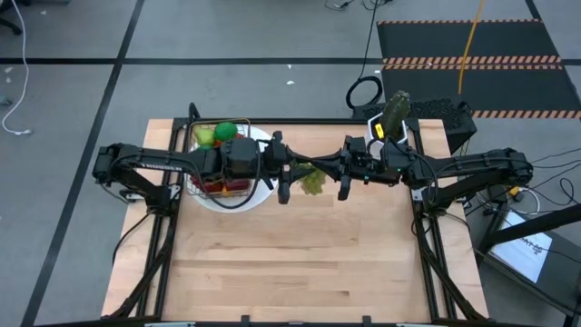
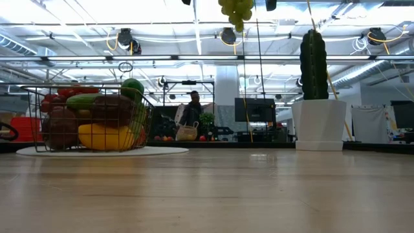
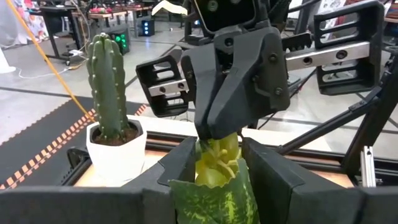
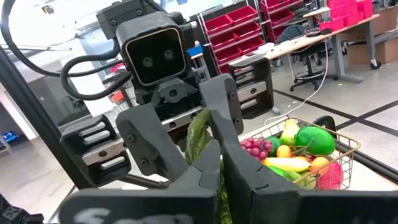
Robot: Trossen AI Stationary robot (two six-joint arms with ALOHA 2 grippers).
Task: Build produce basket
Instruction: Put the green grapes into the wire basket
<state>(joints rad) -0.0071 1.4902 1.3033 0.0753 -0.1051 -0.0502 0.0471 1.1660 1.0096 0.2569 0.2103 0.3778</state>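
Clearly the job is well along. Nearest, the bare front of the pale wooden table (image 1: 300, 272) holds no produce. Above mid-table the two dark grippers meet nose to nose over a bunch of green toy grapes with a mottled leaf (image 1: 313, 180), held well clear of the wood — the low view shows it hanging at the top of the picture. The left gripper (image 3: 214, 171) has its fingers part open around the bunch, while the right gripper (image 4: 214, 163), fingers pressed together, pinches the same bunch from the other side; it looks like a hand-over in mid-air.

Farther back, on the left arm's side, the small dark wire-mesh basket (image 2: 37, 116) sits on a round white plate (image 2: 103, 152), already heaped — yellow banana, green and red pieces, purple grapes. A green cactus in a white pot (image 2: 315, 97) stands apart at the right rear.

Judging by this, only the grape bunch remains to go in.
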